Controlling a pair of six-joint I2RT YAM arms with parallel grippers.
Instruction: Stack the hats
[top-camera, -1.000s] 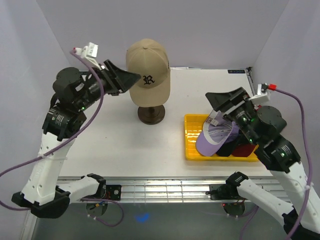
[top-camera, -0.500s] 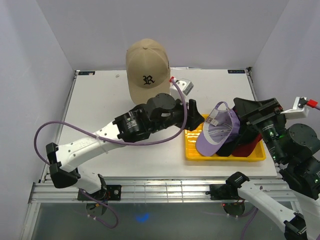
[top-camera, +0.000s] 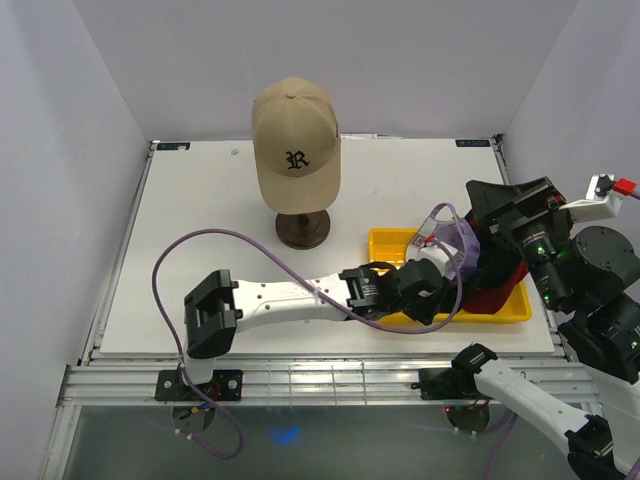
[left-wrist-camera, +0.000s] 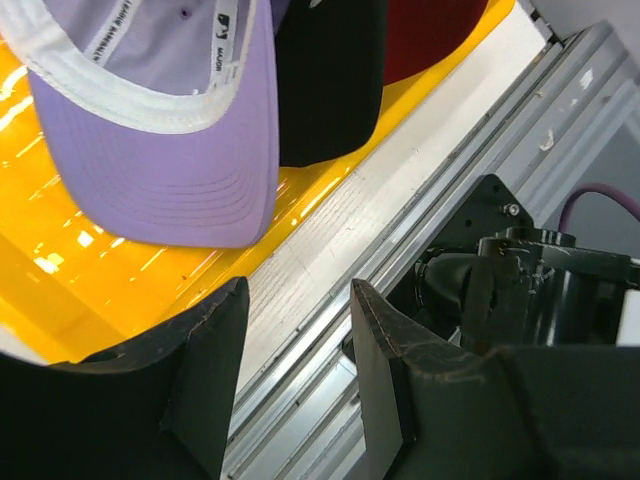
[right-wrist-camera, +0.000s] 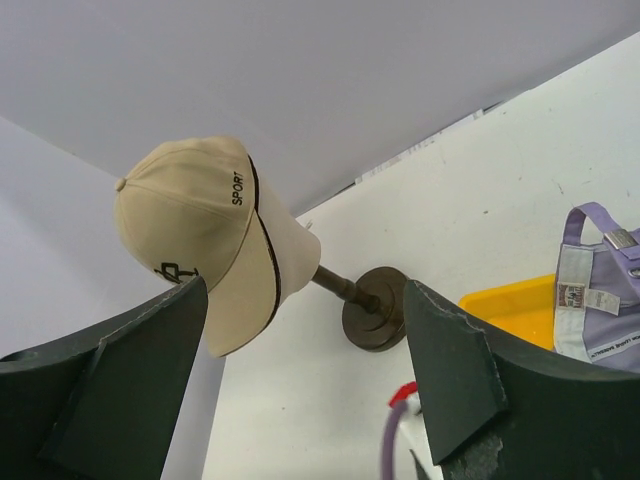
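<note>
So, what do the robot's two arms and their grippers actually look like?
Both arms have white tubular links and bulky black joints; the left arm trails a looping purple cable, the right arm shows small green lights. The left gripper and right gripper have broad, matte dark wedge-shaped fingers with scuffed edges.

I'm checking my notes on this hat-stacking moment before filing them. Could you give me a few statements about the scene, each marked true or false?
1. The tan cap sits on the mannequin head. True.
2. The lavender cap lies on the bare table, outside the yellow tray. False: it is in the tray with the other caps.
3. The left gripper is clamped on the lavender cap's brim. False: its jaws stand apart with nothing between them, just short of the brim.
4. The right gripper is open and empty. True.
5. A red cap is in the tray. True.
</note>
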